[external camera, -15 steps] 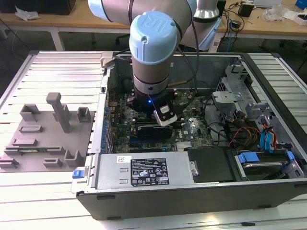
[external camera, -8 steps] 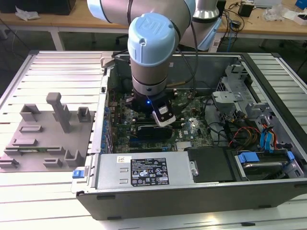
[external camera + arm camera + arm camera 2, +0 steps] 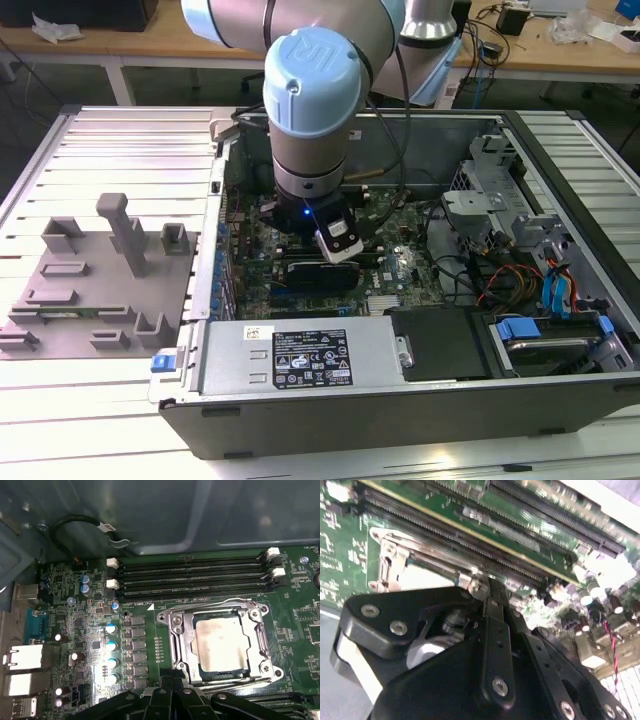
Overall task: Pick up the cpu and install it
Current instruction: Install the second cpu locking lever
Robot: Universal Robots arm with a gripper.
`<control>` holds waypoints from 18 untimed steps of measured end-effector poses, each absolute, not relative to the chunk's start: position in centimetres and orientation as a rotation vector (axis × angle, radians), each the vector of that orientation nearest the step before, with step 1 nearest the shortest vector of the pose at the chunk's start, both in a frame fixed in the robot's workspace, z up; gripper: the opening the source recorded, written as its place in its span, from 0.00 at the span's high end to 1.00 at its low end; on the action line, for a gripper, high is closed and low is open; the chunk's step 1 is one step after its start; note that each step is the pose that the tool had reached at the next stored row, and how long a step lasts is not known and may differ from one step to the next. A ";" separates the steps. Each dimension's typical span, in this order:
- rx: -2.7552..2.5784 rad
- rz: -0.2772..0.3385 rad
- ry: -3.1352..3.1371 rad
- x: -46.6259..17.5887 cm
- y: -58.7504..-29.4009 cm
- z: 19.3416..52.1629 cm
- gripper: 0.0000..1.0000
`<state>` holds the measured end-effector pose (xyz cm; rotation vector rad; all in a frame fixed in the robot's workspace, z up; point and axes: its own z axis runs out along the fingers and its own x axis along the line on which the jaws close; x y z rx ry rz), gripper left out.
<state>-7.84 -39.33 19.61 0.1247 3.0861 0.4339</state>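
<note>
Open computer case point(image 3: 560, 330) on slatted tabletop point(image 3: 100, 380); grey fixture blocks point(image 3: 100, 270) on exterior view's left. Arm point(image 3: 310, 110) reaches down into case over green motherboard point(image 3: 85, 630). Memory slots point(image 3: 192, 577) beside metal socket frame point(image 3: 176, 645). Cpu point(image 3: 221, 646) lies seated flat in socket, silvery top exposed. Claw point(image 3: 487, 587) just beside socket, holding nothing; fingers appear drawn together.

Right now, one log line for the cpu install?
arm: inside the computer case, over motherboard | cpu: seated in socket frame | gripper: beside socket, not holding cpu
</note>
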 end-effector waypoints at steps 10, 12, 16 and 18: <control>0.128 0.407 3.088 -7.8 -39.3 22.6 0.89; 0.137 0.322 3.095 -7.7 -39.3 22.9 0.89; 0.157 0.246 3.098 -7.0 -39.2 23.0 0.89; 0.163 0.241 3.098 -6.5 -39.0 23.0 0.89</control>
